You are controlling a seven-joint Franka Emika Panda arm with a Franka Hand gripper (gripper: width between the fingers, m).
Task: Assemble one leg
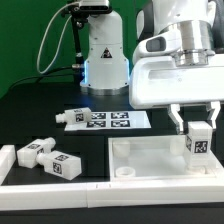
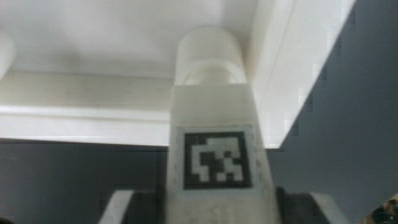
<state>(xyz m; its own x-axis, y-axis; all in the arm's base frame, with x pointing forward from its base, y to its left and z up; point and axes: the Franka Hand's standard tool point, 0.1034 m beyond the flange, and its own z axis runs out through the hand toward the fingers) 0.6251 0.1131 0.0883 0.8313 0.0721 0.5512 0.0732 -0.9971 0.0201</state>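
Your fingers (image 1: 178, 119) are closed on the small white chunky plastic leg block (image 1: 198, 141), holding it upright at a corner of the wide white tray-like panel (image 1: 140, 158), on the exterior view's right. Seating it looks left to do.

No legible text — just fiducial tags (image 2: 217, 160) (black-and-white) on the leg (image 2: 217, 90).

The white tagged leg (image 1: 199, 139) stands upright, pinched between the fingers (image 1: 177, 120).
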